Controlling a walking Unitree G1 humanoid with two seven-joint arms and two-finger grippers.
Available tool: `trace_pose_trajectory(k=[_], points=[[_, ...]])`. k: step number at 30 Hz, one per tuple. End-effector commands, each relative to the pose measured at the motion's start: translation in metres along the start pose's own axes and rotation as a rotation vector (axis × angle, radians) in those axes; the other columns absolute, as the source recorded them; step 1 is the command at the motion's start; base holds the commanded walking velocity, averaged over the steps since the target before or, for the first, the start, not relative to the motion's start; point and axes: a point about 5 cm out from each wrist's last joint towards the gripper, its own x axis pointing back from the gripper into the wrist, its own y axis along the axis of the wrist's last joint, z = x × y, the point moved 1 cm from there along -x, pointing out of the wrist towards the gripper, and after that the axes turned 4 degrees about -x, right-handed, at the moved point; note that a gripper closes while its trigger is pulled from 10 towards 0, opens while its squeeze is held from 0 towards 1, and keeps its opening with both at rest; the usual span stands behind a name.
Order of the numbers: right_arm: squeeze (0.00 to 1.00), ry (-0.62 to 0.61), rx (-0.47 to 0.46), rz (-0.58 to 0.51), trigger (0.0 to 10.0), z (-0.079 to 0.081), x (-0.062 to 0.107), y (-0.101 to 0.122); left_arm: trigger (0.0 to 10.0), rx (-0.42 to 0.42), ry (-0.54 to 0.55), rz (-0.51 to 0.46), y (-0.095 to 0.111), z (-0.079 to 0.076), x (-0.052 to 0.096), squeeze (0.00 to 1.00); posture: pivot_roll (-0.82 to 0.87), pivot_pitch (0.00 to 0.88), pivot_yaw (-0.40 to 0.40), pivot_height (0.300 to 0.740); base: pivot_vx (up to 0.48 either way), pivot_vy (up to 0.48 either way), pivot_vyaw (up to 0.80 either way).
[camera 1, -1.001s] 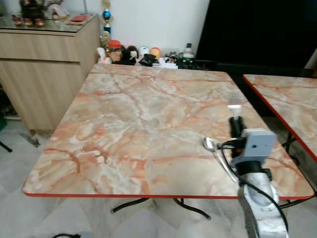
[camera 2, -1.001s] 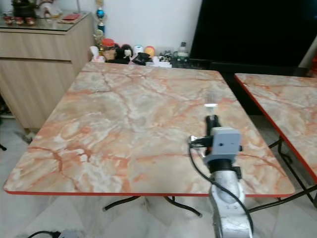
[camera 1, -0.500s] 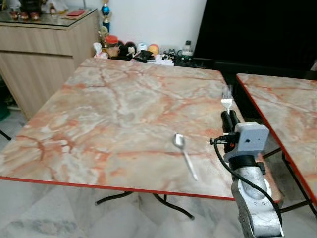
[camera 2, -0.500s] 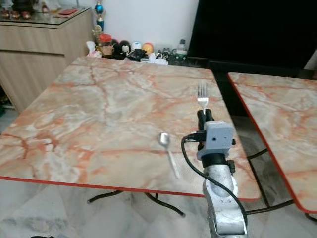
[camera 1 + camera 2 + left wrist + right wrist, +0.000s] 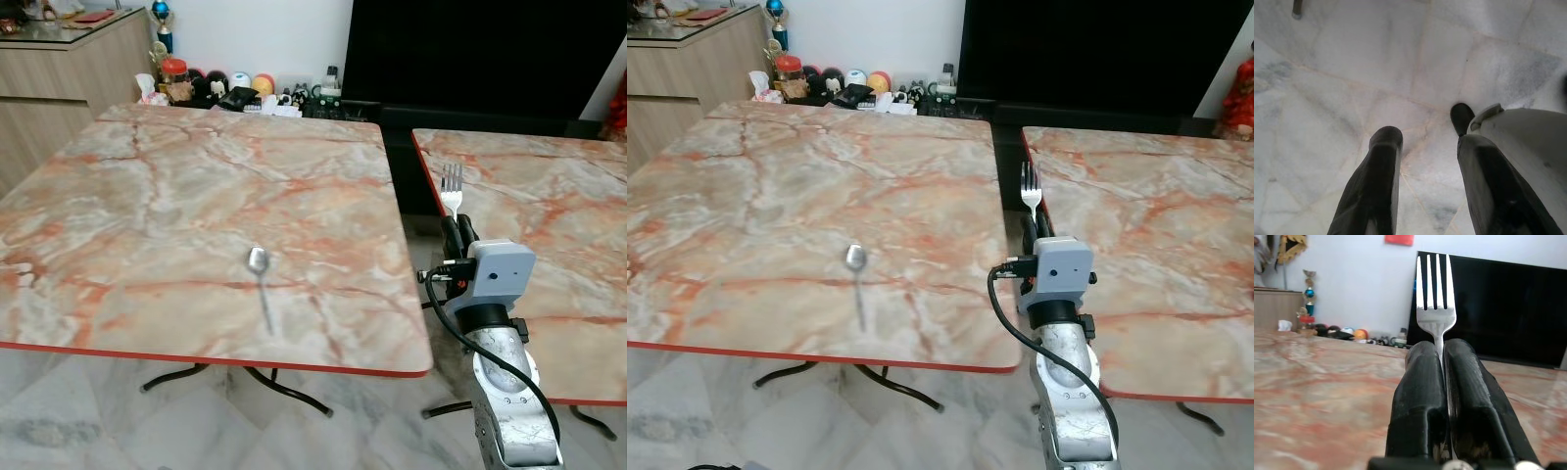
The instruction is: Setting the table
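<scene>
Fork: the fork (image 5: 1435, 298) stands tines-up, its handle pinched between the two black fingers (image 5: 1420, 406) of the right gripper (image 5: 1030, 221); it is held in the air over the gap between the two marble-patterned tables.
Spoon: a spoon (image 5: 260, 280) lies flat on the left tabletop (image 5: 176, 196), bowl away from the robot, handle toward the near red edge, well apart from the fork.
Handling of the fork: it is likely light, stiff metal with a smooth, slippery handle; it can pivot or slide in a two-finger pinch, so a firm hold on the flat of the handle, low below the neck as it is now, suits it. It is not fragile, though dropped it would bounce and clatter.
Right arm pose: the silver forearm (image 5: 1066, 392) rises from low in the head view, wrist camera box on top, fingers pointing forward and up, clenched on the handle.
Left gripper: it (image 5: 1422, 147) hangs toward the pale tiled floor (image 5: 1352, 73), fingers parted with nothing between them.
Second tabletop: the right-hand one (image 5: 1156, 206) sits just beyond the fork.
Step judged: carrying the fork over to the right-hand table.
</scene>
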Motion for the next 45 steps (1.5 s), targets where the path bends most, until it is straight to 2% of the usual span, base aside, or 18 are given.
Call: trace_pose_trajectory(k=[1,27,45], points=[[0.0,-0.026,0.017,-0.001,10.0,-0.009,0.001,0.001,10.0,0.008,-0.022,0.021,-0.005,-0.009,0.0,0.0,-0.04,0.079,-0.008,0.74,0.0,-0.48,0.0],[0.0,-0.037,0.026,-0.016,10.0,-0.012,-0.004,0.002,10.0,0.001,-0.023,0.031,-0.009,-0.009,0.001,0.0,-0.05,0.084,0.001,0.74,0.0,-0.48,0.0],[0.0,-0.061,0.046,-0.018,10.0,-0.02,-0.004,0.003,10.0,-0.001,-0.022,0.027,-0.007,-0.008,0.0,0.0,-0.06,0.093,0.006,0.74,0.0,-0.48,0.0]])
